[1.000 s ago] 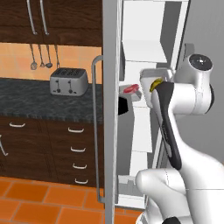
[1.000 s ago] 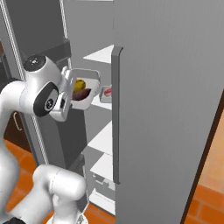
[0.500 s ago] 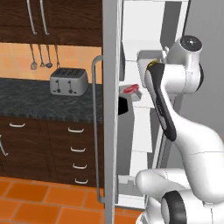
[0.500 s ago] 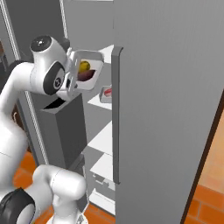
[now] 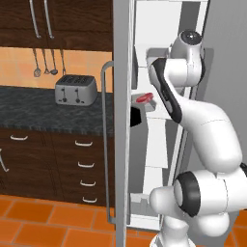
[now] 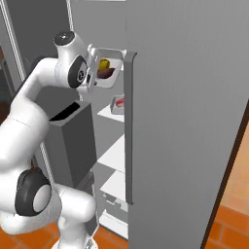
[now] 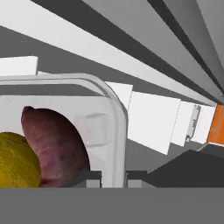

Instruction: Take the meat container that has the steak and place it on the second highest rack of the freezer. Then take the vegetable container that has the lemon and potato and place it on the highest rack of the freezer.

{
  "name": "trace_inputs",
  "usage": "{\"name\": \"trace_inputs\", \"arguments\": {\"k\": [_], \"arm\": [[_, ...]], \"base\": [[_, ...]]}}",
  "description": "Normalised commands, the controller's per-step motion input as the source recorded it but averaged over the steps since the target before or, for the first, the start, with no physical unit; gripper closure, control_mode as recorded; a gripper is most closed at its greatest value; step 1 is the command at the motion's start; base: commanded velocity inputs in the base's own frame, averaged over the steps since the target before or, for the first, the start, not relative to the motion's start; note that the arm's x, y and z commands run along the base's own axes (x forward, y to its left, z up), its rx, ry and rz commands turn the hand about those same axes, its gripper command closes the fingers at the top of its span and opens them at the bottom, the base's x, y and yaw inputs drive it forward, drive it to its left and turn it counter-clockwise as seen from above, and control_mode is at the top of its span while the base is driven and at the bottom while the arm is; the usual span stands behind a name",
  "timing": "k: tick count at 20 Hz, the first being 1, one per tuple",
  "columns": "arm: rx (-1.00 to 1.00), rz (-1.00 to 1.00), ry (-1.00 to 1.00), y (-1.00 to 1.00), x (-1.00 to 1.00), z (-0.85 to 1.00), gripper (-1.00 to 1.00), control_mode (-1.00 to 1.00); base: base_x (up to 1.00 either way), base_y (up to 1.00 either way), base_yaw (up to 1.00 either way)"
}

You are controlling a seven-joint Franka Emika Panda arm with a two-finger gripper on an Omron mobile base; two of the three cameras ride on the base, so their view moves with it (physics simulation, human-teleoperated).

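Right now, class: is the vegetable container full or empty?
Not empty. The vegetable container holds the lemon and the potato, seen side by side in the hand view, with the gripper clamped on its rim.

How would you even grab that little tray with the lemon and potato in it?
By its thin raised rim, from outside an edge. The vegetable container is shallow, and the lemon and potato fill its middle, so only the wall fits between fingers. The gripper seems to pinch the rim this way, one finger on either side.
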Motion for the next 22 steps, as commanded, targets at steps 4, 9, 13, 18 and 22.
{"name": "trace_inputs", "arguments": {"k": [4, 9, 13, 18, 22], "arm": [[0.0, -0.05, 0.0, -0.18, 0.73, 0.3, 1.0, -1.0], [0.0, -0.02, 0.0, -0.12, 0.73, 0.37, 1.0, -1.0], [0.0, -0.01, 0.0, -0.18, 0.85, 0.23, 1.0, -1.0], [0.0, -0.01, 0.03, -0.11, 0.97, 0.01, 1.0, -1.0], [0.0, -0.03, 0.07, -0.01, 1.0, 0.0, 1.0, -1.0]], "base": [[0.0, 0.0, 0.0], [0.0, 0.0, 0.0], [0.0, 0.0, 0.0], [0.0, 0.0, 0.0], [0.0, 0.0, 0.0]]}}
